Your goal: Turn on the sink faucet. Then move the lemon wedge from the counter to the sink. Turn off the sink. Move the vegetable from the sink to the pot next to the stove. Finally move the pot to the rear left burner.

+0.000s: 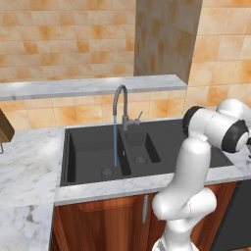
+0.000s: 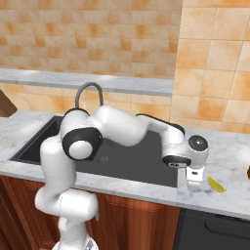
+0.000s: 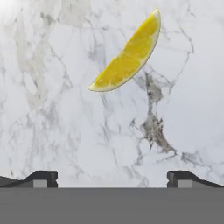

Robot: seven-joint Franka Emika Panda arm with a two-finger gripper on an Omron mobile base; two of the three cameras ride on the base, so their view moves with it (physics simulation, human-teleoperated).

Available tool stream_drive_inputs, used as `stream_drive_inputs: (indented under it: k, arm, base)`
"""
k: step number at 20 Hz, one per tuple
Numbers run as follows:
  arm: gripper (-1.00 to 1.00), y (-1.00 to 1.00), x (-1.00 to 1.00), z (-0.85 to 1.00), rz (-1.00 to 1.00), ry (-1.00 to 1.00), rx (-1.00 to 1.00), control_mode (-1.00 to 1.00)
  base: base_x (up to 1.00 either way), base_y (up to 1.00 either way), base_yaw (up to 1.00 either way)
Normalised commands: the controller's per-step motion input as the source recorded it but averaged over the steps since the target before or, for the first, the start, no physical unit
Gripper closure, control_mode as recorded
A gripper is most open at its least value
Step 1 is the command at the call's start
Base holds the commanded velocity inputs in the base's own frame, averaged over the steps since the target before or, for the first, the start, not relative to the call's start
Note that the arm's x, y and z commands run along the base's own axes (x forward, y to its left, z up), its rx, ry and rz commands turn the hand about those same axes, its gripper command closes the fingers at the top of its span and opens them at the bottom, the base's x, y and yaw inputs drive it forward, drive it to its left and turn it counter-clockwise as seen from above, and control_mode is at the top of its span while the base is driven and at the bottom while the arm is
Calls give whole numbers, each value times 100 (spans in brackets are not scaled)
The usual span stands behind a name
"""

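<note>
While water runs from faucet [image 1: 120,100] into sink [image 1: 88,147], gripper [image 2: 194,184] hangs open over counter [image 2: 234,193], left of lemon [image 2: 216,184].

Slim dark grey gooseneck sink faucet [image 1: 122,105] behind matte black double-basin sink [image 1: 88,147], frame centre; tiny yellow lemon wedge [image 2: 216,184] on white-grey marble counter [image 2: 229,195], lower right, right of sink.

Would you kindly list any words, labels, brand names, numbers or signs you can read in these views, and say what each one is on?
None: no readable text appears in these views.
The sink faucet, the sink, the counter, the lemon wedge and the wall tiles carry no lettering, label or sign.
</note>
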Motion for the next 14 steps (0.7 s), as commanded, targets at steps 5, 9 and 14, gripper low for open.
stream_drive_inputs:
  k: [5, 9, 14]
  arm:
    - [-100, -40, -1, -20, -19, 0, 2, -100]
    - [-100, -49, 0, 0, -13, 0, 1, -100]
    - [-100, -40, 0, -12, -12, 1, 3, -100]
  base:
    - [0, 0, 0]
    - [0, 0, 0]
    - [0, 0, 0]
